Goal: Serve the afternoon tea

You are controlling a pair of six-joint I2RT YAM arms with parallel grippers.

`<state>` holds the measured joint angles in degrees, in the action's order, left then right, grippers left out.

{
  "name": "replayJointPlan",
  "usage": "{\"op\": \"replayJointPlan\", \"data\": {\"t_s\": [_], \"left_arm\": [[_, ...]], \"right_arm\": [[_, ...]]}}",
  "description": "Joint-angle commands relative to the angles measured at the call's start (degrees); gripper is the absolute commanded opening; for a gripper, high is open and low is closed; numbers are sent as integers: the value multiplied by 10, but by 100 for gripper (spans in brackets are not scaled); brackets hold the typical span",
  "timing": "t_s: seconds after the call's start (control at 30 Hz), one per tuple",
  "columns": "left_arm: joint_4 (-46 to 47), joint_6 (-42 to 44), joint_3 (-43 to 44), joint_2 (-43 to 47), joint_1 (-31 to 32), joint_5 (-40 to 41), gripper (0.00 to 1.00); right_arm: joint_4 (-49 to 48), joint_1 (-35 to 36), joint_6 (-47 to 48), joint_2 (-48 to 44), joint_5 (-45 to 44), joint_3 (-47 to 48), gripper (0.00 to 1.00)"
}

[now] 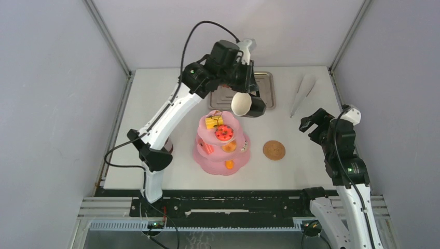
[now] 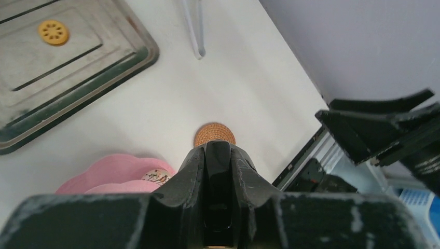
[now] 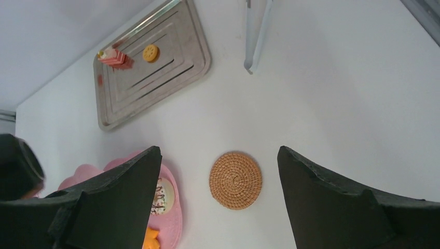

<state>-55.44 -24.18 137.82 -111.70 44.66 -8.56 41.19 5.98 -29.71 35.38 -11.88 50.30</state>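
White table (image 1: pixel 306 168), grey walls (image 1: pixel 52 104); left jaws clench black mug (image 1: pixel 249 106); right jaws released.

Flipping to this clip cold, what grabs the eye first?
The pink three-tier stand at mid-table, loaded with bright toy cakes, draws the eye first. Just behind it the left gripper holds a black mug in the air, tipped so its white inside shows. The right gripper hangs at the right, jaws wide, near a round brown coaster.

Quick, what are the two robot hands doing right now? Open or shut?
Left gripper: shut on the black mug with the white inside.
Right gripper: open, holding nothing.
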Motion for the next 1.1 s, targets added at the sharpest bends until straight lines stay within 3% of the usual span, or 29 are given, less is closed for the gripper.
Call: {"op": "replayJointPlan", "data": {"t_s": [0.0, 0.13, 0.33, 0.53, 0.67, 0.83, 1.07], "left_arm": [[5, 82, 58, -11, 42, -33, 0], [5, 153, 31, -10, 84, -28, 0], [4, 230, 16, -48, 120, -38, 0], [-11, 227, 8, -94, 134, -18, 0], [-1, 216, -42, -93, 160, -16, 0], [7, 192, -79, -102, 181, 2, 0], [7, 162, -88, -128, 205, 13, 0]], "right_arm": [[6, -7, -3, -14, -11, 12, 90], [26, -29, -14, -6, 36, 20, 90], [59, -66, -39, -17, 27, 23, 90], [89, -73, -67, -52, -56, 26, 91], [111, -76, -87, -60, -127, 33, 91], [160, -76, -176, -51, -245, 42, 90], [187, -77, -221, -36, -286, 53, 89]]}}
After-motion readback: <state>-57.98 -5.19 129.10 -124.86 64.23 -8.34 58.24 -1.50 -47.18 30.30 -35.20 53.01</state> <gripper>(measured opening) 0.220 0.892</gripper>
